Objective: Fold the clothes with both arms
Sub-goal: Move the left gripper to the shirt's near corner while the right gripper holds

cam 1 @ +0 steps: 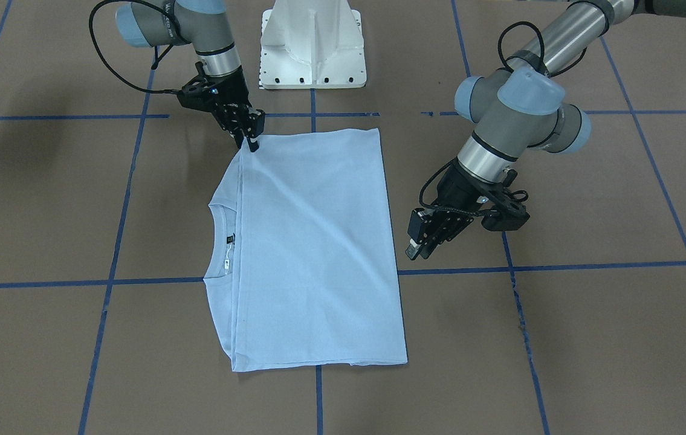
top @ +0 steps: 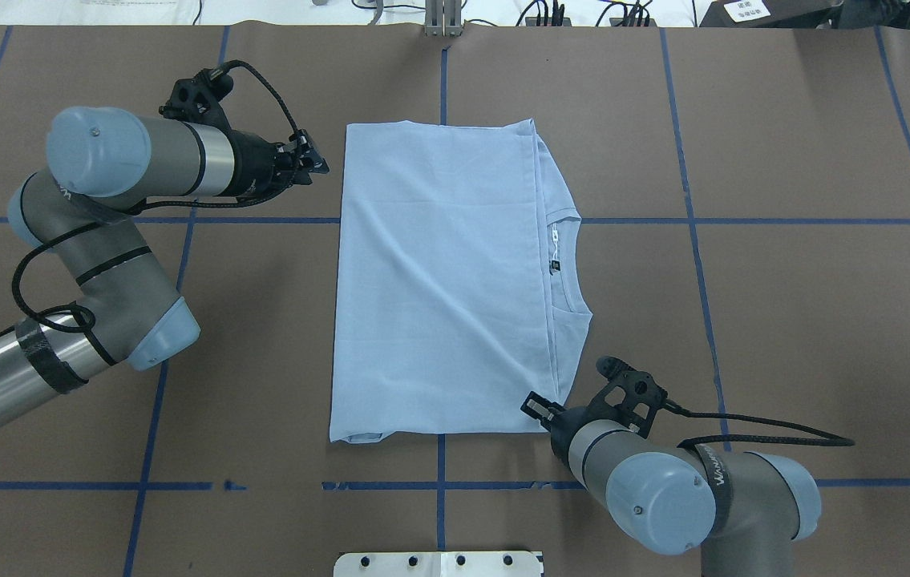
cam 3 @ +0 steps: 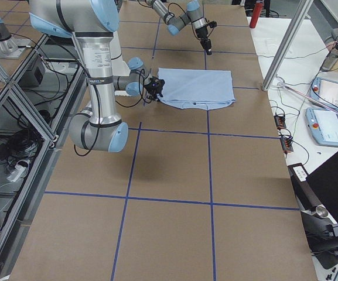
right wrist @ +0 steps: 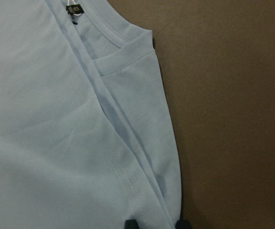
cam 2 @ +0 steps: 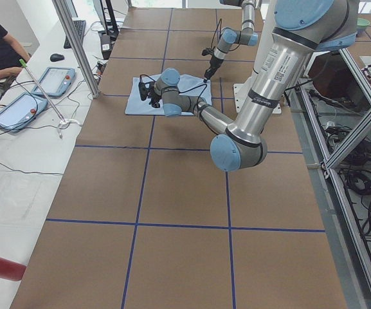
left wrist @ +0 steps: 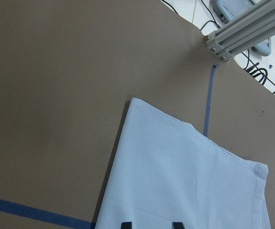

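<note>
The light blue T-shirt point(cam 1: 312, 241) lies folded flat in a rectangle on the brown table, also in the overhead view point(top: 438, 280). Its collar and neck label point(cam 1: 231, 238) show at the side toward my right arm; the print is hidden. My right gripper point(cam 1: 250, 145) is open at the shirt's near corner by the collar side, and its fingertips point(right wrist: 130, 223) straddle the folded edge. My left gripper point(cam 1: 420, 244) is open and empty, beside the shirt's opposite edge and above the table point(top: 314, 164). The left wrist view shows the shirt's far corner point(left wrist: 185, 181).
The white pedestal base point(cam 1: 312, 48) stands at the robot's side of the table. Blue tape lines point(cam 1: 149, 281) cross the brown cover. An aluminium post point(cam 2: 76, 48) and an operators' desk with tablets point(cam 2: 18, 109) stand beyond the far edge.
</note>
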